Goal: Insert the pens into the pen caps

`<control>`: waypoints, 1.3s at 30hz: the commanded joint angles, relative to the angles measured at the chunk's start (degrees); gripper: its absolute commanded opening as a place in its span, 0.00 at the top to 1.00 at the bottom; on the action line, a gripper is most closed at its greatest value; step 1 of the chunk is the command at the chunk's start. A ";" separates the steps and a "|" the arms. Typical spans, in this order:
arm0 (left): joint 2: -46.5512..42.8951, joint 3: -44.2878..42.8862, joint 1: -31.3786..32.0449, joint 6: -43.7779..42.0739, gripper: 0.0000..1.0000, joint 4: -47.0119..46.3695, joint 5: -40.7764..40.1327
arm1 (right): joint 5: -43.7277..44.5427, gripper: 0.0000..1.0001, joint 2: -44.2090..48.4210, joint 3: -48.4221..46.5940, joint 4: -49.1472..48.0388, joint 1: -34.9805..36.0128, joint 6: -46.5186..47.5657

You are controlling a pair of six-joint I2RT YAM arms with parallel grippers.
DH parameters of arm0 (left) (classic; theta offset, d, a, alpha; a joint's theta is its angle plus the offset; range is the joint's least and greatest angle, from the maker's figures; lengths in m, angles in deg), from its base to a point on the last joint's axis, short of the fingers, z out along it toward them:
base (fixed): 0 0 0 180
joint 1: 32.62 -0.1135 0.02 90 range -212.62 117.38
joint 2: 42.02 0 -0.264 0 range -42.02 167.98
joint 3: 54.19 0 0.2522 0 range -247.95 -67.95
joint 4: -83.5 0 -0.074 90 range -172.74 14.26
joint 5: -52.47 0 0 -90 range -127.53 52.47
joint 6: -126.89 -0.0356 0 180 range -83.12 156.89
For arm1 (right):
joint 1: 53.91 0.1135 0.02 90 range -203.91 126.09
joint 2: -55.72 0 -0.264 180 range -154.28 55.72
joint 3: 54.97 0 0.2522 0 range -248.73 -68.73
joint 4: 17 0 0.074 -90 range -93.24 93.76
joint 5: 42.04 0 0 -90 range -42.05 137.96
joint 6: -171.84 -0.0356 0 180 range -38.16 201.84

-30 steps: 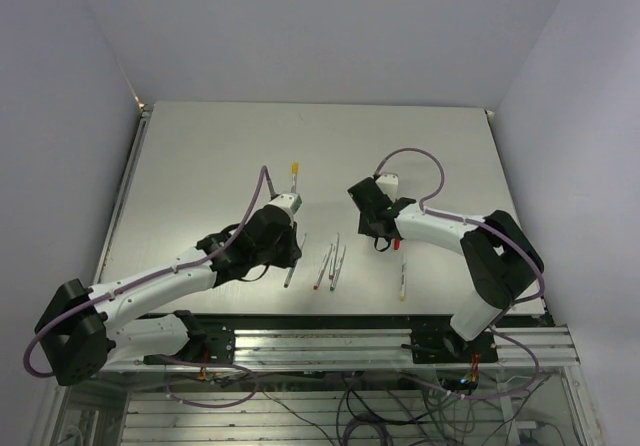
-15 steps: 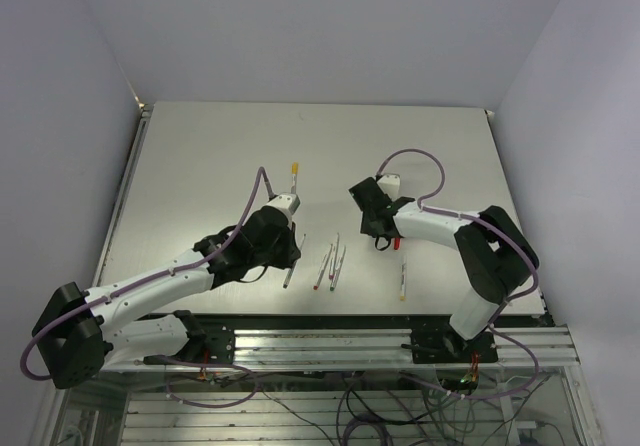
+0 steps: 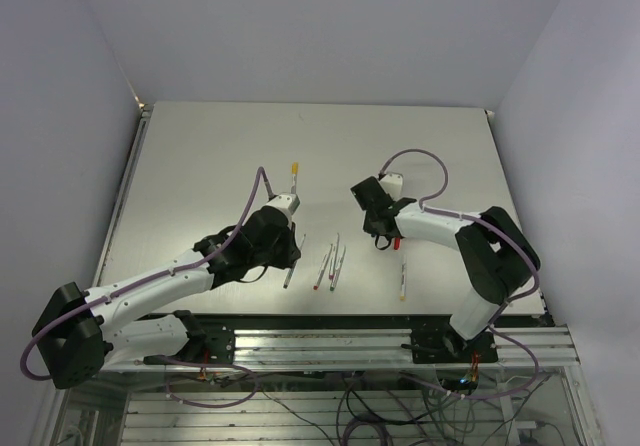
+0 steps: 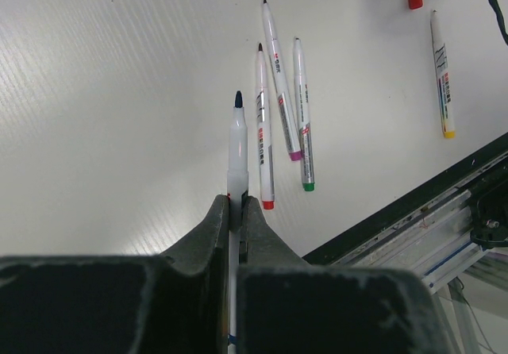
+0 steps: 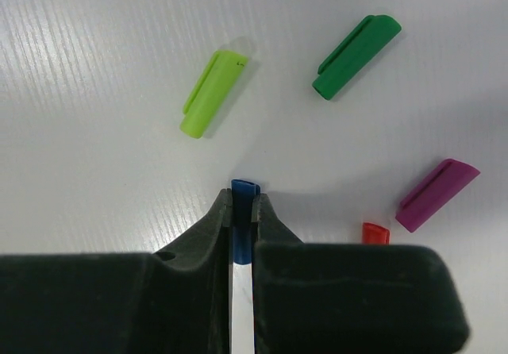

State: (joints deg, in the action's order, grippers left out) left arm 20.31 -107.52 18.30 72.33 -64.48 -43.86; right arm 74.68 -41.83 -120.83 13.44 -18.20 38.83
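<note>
My left gripper (image 4: 235, 203) is shut on a white pen (image 4: 236, 151) with a dark blue tip, held low over the table; in the top view this gripper (image 3: 291, 258) is left of centre. Three pens with red (image 4: 263, 132), magenta (image 4: 278, 76) and green (image 4: 302, 116) ends lie beside it. A yellow-ended pen (image 4: 441, 72) lies further right. My right gripper (image 5: 242, 199) is shut on the blue cap (image 5: 244, 189), low over the table. Around it lie the light green (image 5: 210, 92), dark green (image 5: 355, 55), magenta (image 5: 436, 195) and red (image 5: 375, 232) caps.
A pen with a yellow top (image 3: 295, 174) lies further back, beyond the left gripper. The table's front edge and metal rail (image 4: 444, 203) run just beyond the pens. The right gripper (image 3: 380, 238) is about a hand's width right of the loose pens (image 3: 331, 264).
The right gripper has shifted slightly to the right. The left arm with its pen has hardly moved.
</note>
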 commanded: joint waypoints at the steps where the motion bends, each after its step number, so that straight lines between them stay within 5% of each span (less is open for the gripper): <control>1: -0.30 -0.54 -0.18 -0.12 0.93 -0.32 0.72 | -3.22 1.00 -0.26 2.77 2.80 -0.35 -0.68; 22: 1.59 -0.72 0.06 -2.18 0.93 -20.59 6.20 | -21.70 1.00 36.62 14.92 -27.03 -0.19 3.93; 31: 2.68 -2.71 0.09 -2.45 0.93 -29.97 8.39 | -25.55 1.00 39.60 18.21 -44.03 -0.10 0.06; 39: 1.66 -3.05 0.07 -1.65 0.93 -33.25 10.27 | -25.84 1.00 38.23 16.65 -49.44 -0.07 -0.62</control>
State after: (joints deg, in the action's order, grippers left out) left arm 22.73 -108.66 18.32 70.56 -93.15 -36.14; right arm 49.67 -3.15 -103.04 -30.51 -18.27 39.03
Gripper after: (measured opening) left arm 0.101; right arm 0.047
